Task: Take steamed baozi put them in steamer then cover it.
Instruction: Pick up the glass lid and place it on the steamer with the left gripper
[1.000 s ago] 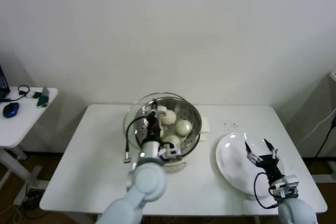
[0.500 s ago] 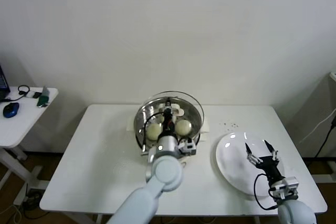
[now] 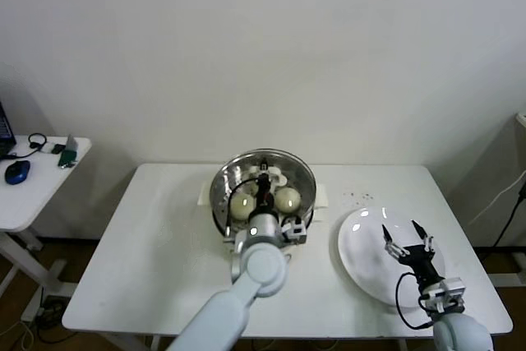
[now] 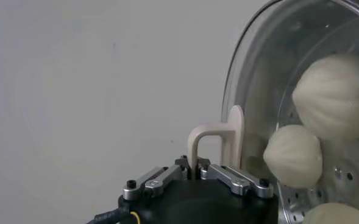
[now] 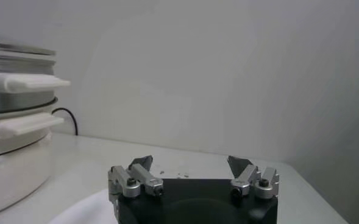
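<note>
The covering step was in hand, judging by how things lay. On the left of the scene stood a side desk (image 3: 33,174) with small clutter, well apart from the work and no part of it. At the far middle of the white table (image 3: 140,260) sat the steamer (image 3: 220,201), and the left gripper (image 3: 263,188) was over its centre, clamped on the pale oblong handle (image 4: 219,143) of the cover (image 3: 283,159), which lay over the basket rim or just above it (whether the metal rim had seated all the way round could not be told from the head view). Through the glass the steamed baozi (image 4: 294,156) showed inside on the perforated floor; two were plain in the head view, and the others could not be made out for certain behind the arm. To the right, near the table's near edge, the white plate (image 3: 362,240) lay bare, and the right gripper (image 3: 408,240) hung above it with its jaws spread wide and nothing between them, idle. The next move probably called for confirming the cover sat level on the steamer, then releasing the handle and lifting the left arm straight up so the lid was not dragged askew.
</note>
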`<state>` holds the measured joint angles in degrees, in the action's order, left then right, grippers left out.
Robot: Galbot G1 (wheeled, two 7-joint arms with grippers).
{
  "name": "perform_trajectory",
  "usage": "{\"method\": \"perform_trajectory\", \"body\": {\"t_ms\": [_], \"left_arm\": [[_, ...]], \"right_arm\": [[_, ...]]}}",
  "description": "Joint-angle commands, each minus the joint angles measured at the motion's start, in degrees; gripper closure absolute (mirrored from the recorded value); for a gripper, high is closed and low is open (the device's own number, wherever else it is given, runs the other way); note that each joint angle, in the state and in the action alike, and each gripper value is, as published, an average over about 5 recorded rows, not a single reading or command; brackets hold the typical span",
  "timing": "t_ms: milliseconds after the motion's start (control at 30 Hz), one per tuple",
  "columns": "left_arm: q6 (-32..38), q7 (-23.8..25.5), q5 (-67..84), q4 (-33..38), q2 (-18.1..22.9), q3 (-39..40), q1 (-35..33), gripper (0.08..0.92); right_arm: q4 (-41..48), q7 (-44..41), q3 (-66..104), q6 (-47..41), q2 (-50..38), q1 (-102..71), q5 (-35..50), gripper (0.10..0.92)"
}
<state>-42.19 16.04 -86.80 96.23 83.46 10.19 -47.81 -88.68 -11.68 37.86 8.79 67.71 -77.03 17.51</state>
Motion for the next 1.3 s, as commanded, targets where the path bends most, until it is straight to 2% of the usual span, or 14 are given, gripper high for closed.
{"method": "perform_trajectory", "body": {"t_ms": [33,533,733,833,1300], "left_arm": [[-2.7,-0.3,0.2,-1.2,0.0,-0.4,0.0,0.848],[-2.7,-0.9,1.6,-1.0,-0.8,-0.6,-0.2,0.848],[-2.8,0.4,2.0,1.0,-1.4,-0.3,-0.5,0.842],[-2.8,0.5,2.4,2.7,-2.2,-0.3,-0.9,0.789],[-2.8,0.8,6.5,16.4,-8.2,1.0,-5.6,0.385]], "right_arm": [[0.0,-0.1,0.0,0.1,0.2,0.1,-0.3,0.203],[-0.5,-0.2,0.0,0.2,0.7,0.0,-1.2,0.203],[-0.5,-0.5,0.3,0.2,0.8,0.0,-1.4,0.203],[-0.5,-0.6,0.4,0.2,0.7,0.0,-1.4,0.203],[-0.4,-0.7,0.4,-1.3,0.8,0.3,-2.1,0.203]]}}
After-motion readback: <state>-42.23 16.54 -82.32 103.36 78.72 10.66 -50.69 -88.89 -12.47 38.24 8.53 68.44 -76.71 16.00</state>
